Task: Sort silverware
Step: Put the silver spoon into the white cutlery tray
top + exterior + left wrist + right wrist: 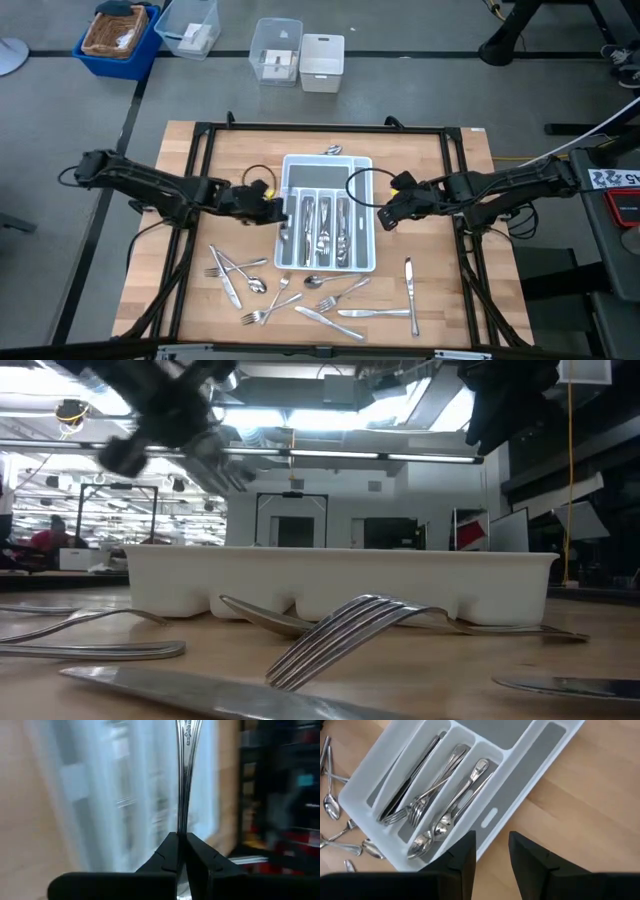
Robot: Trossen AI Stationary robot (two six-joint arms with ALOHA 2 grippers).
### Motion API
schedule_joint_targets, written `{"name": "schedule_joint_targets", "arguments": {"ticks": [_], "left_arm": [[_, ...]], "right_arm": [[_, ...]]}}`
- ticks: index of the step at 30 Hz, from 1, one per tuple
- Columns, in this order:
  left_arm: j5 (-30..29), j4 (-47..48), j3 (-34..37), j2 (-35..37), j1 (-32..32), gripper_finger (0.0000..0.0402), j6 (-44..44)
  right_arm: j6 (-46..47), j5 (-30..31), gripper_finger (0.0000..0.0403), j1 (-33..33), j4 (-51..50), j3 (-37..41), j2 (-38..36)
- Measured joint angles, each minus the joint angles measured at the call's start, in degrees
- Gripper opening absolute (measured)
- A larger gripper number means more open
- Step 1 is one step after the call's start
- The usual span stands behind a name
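Sorting is partly complete: several slim, shiny pieces are lying in the white tray (pixel 327 165) at frame centre, while loose silverware (pixel 300 292) is waiting across the lower wooden table (pixel 450 290). The left gripper (pixel 181 862) is clamping a polished utensil handle (pixel 186 775) at the tray's left edge. The right gripper (pixel 492 852), jaws apart and empty, is hovering at its right edge.

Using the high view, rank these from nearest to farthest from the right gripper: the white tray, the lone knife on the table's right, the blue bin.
From the right gripper:
1. White tray, right beside it.
2. Lone knife, on the table's near right.
3. Blue bin, off the table, far left corner.
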State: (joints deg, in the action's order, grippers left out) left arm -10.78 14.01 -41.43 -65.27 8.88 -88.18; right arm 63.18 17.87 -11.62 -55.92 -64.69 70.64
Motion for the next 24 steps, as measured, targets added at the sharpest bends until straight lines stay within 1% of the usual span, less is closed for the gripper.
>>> {"name": "schedule_joint_targets", "arguments": {"ticks": [5,8,10,13,18,21,24], "left_arm": [[-3.7,-22.5,-0.1,-8.6,-0.1,0.0003,5.1],[-4.0,-34.2,-0.1,-15.0,-0.8,0.0004,6.1],[-4.1,-39.8,-0.2,-19.3,-1.2,0.0008,6.0],[-4.1,-42.7,-2.3,-25.6,-1.9,0.0008,5.8],[-2.4,-43.3,-8.1,-35.1,-2.6,0.0007,5.0],[-1.9,-43.2,-11.3,-39.4,-2.7,0.0013,4.3],[-1.8,-43.1,-14.0,-42.7,-2.7,0.0014,4.5]], "right_arm": [[0.0,2.8,0.012,0.0,0.0,0.0,0.1],[-0.2,3.7,0.012,0.0,0.0,0.0,0.1],[-0.5,4.0,0.012,0.0,-0.1,0.0,0.1],[-2.0,4.0,0.012,0.0,-0.1,0.0,0.1],[-3.6,2.9,0.012,0.0,-0.1,0.0,0.1],[-4.0,2.0,0.012,0.0,-0.1,0.0,0.1],[-6.8,1.6,0.012,0.0,-0.1,0.0,0.1]]}}
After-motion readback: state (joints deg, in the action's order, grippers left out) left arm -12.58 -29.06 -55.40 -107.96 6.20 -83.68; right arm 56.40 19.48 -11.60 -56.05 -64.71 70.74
